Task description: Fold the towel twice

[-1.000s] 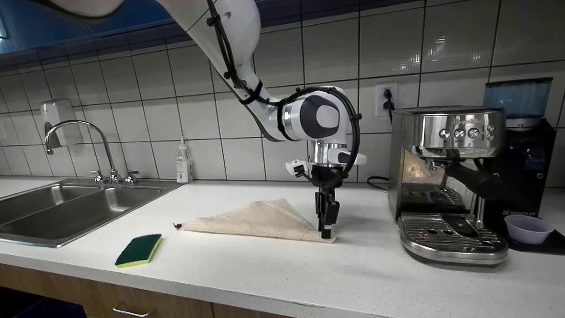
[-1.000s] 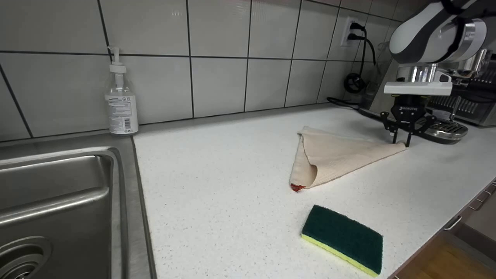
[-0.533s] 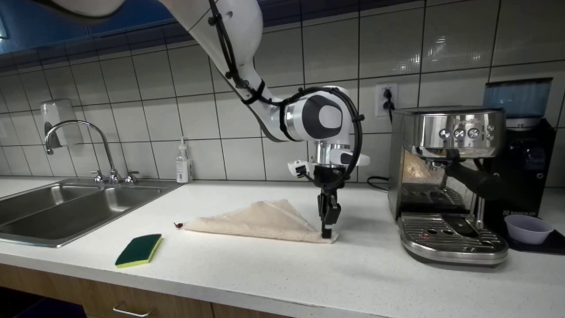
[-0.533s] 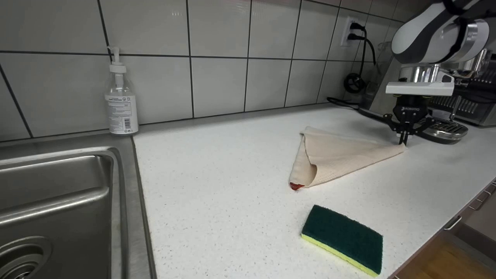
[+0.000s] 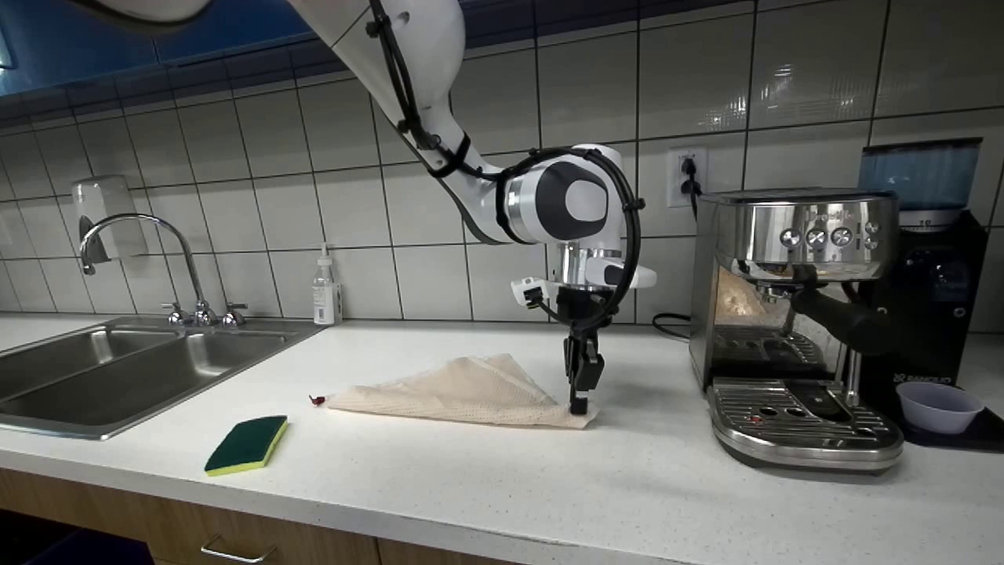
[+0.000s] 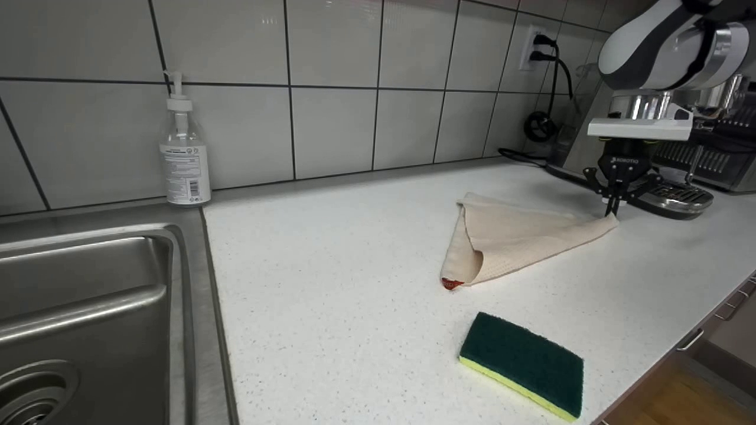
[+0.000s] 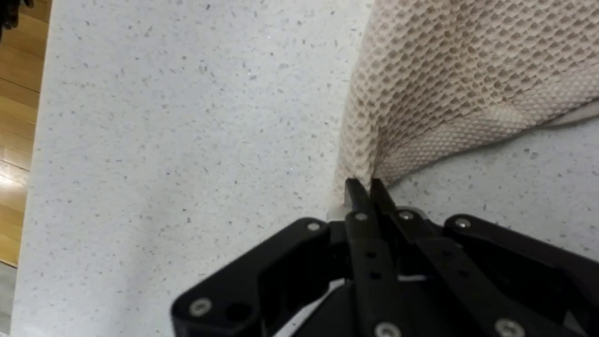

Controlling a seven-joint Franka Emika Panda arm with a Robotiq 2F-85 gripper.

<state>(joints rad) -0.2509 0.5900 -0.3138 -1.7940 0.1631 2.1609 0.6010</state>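
You have the pincer (image 7: 366, 187) clamped on a pinch of the towel (image 6: 525, 236), close to its corner. In the wrist view the two fingertips (image 7: 354, 188) stand nearly together, with gathered weave between them and a ridge of cloth running up to them. Your pincer points straight down in both exterior views. Whether the pinched corner is fully clear of the desk (image 6: 331, 307) cannot be determined.

The rest of your towel lies on the desk as a rough triangle, its held end towards the espresso machine (image 5: 753, 329) and its red tag (image 6: 452, 284) at the far end from your grip. Beside that tag the upper layer bows up, leaving the fold gaping.

Note the sponge (image 6: 522, 363) lying flat near the tagged end, green face up, apart from the towel. The pump bottle (image 6: 186, 171) stands upright by the tiled wall (image 6: 331, 124), at the corner of the sink (image 6: 198, 295). Beside the espresso machine you have a black grinder (image 5: 929, 290) and a pale bowl (image 5: 939, 406).
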